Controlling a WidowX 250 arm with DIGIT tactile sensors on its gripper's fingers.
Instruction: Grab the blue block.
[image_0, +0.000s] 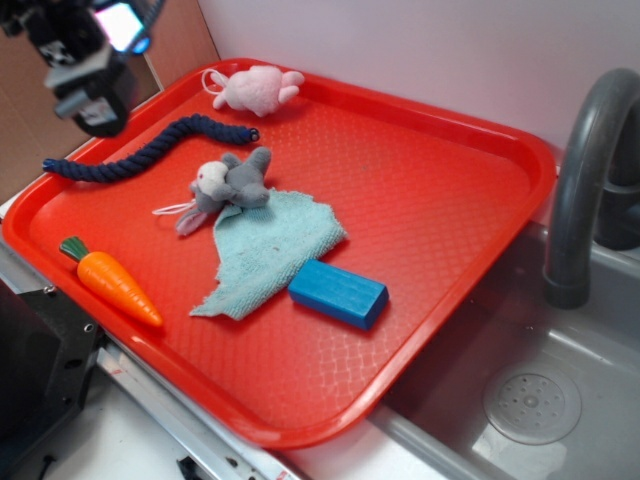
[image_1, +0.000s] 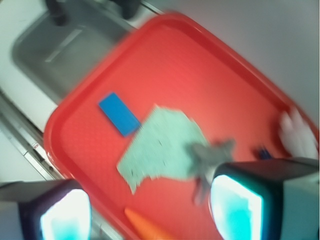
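Observation:
The blue block (image_0: 338, 293) is a bright blue brick lying flat on the red tray (image_0: 440, 200), its left end touching the pale teal rag (image_0: 265, 250). The blurred wrist view shows the blue block (image_1: 119, 114) far below, beside the rag (image_1: 165, 146). My gripper (image_0: 95, 65) hangs high over the tray's far left corner, well away from the block. The wrist view has my gripper (image_1: 150, 212) open, its two pads wide apart with nothing between them.
On the tray lie a grey stuffed animal (image_0: 230, 185), a pink plush (image_0: 255, 88), a dark navy rope (image_0: 150, 150) and a toy carrot (image_0: 110, 280). A grey sink (image_0: 530, 400) with a faucet (image_0: 585, 180) lies to the right.

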